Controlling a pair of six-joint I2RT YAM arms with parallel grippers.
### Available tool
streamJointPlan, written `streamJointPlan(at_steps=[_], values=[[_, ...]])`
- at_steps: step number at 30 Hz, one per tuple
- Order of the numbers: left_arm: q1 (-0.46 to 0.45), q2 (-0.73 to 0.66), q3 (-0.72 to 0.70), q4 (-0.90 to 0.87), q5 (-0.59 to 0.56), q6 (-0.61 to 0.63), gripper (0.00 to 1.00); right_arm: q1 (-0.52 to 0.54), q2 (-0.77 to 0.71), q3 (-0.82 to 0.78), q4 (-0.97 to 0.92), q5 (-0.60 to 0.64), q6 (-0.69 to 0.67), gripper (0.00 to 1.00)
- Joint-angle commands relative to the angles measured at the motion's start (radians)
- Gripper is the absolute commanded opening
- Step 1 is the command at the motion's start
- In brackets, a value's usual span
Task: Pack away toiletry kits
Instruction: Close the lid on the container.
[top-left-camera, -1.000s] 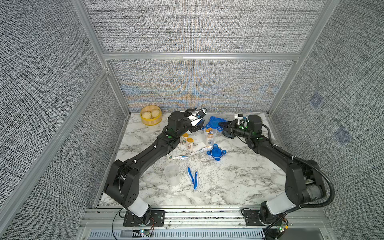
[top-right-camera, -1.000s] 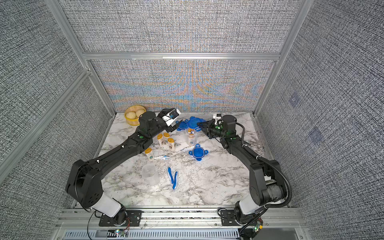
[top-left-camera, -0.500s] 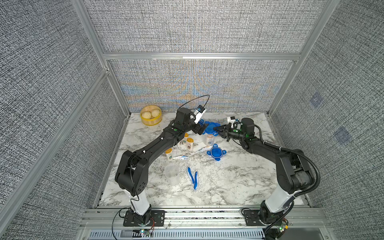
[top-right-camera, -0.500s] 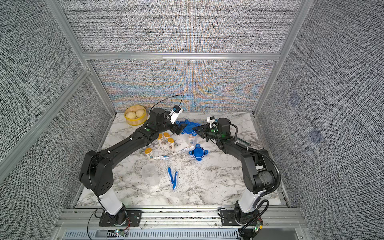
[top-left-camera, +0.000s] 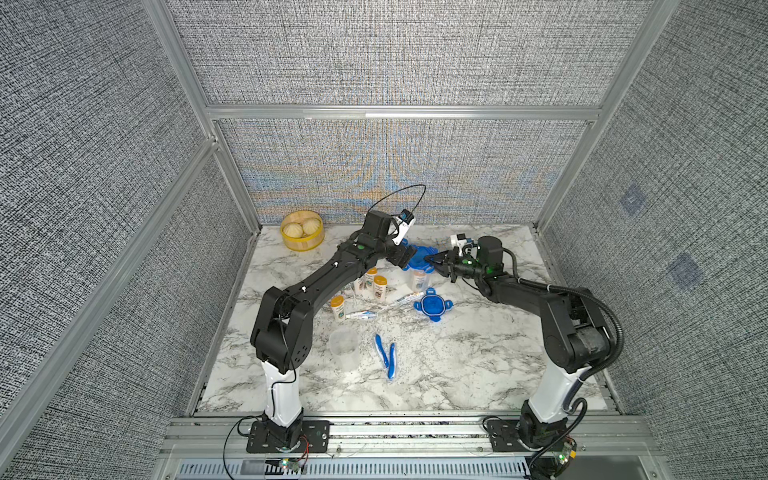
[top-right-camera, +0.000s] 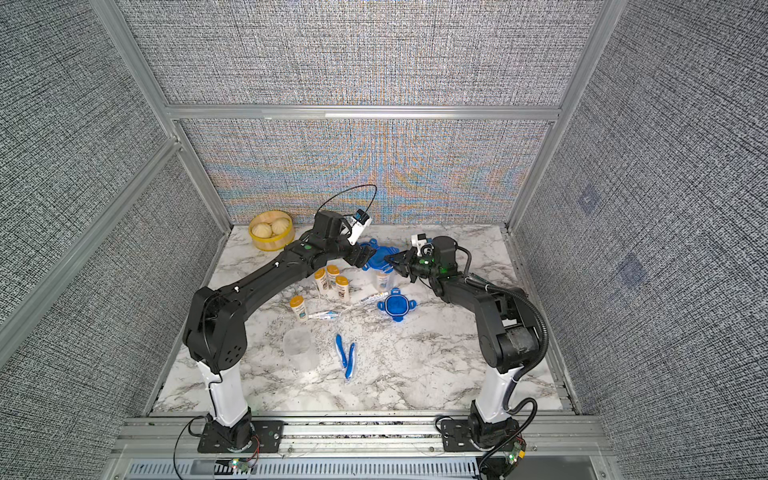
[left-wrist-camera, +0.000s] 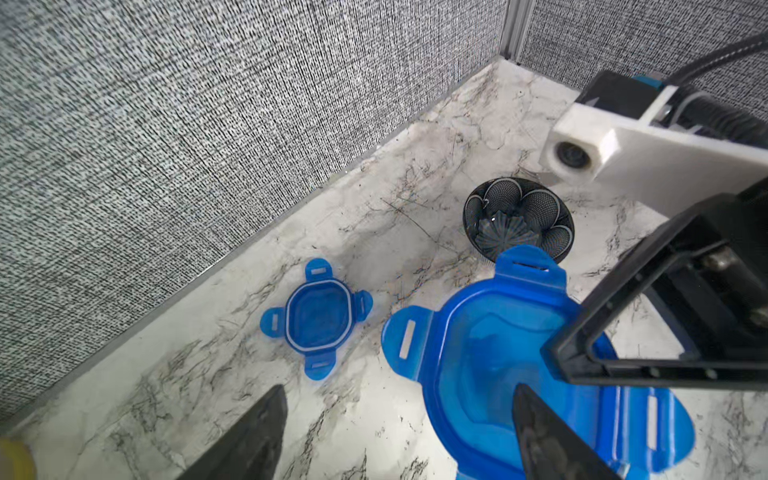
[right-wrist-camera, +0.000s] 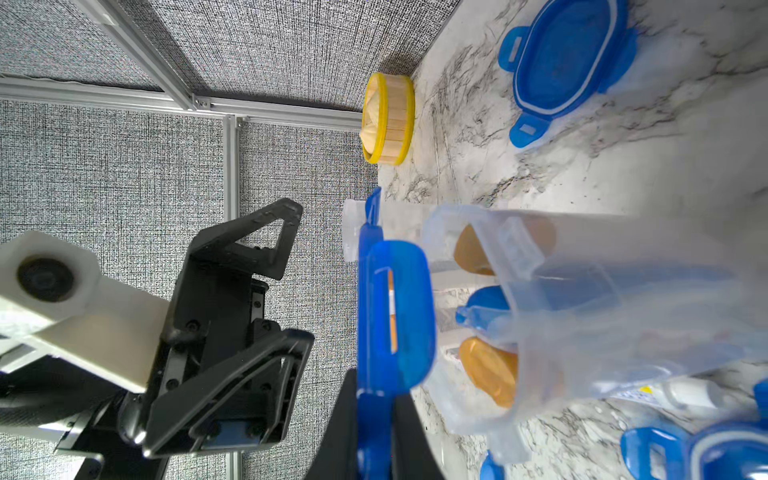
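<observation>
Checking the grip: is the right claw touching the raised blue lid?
Touching: right wrist view shows the right claw pinching the raised blue lid by its tab.

No legible text; label print on the white bottles (top-left-camera: 380, 289) and toothpaste tubes (top-left-camera: 360, 315) too small

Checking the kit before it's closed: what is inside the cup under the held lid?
Below the lid, the cup shows an orange-capped bottle, a blue toothbrush and a second bottle. Its cloudy wall hides their lower parts and anything else.
</observation>
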Motion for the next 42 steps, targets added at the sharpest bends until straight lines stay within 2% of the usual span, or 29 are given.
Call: streamJointPlan(at_steps=[1, 11, 23, 32, 38, 42], values=[[0.003, 0.019, 0.031, -0.05, 0.006, -0.014, 0.8, -0.004, 0.012, 0.004, 0.054, -0.026, 0.007, 0.0], [0.003, 0.085, 0.091, -0.118, -0.048, -0.008, 0.68, -0.015, 0.037, -0.002, 0.066, -0.033, 0.016, 0.0], [0.002, 0.154, 0.145, -0.149, -0.053, 0.011, 0.66, -0.019, 0.061, -0.001, 0.078, -0.036, 0.025, 0.0], [0.002, 0.152, 0.122, -0.159, -0.039, 0.031, 0.64, -0.024, 0.054, 0.001, 0.03, -0.024, -0.007, 0.01], [0.002, 0.153, 0.118, -0.164, -0.045, 0.039, 0.63, -0.029, 0.032, -0.009, -0.006, -0.012, -0.036, 0.32], [0.003, 0.153, 0.122, -0.162, -0.04, 0.039, 0.63, -0.038, -0.02, -0.025, -0.071, 0.011, -0.103, 0.41]])
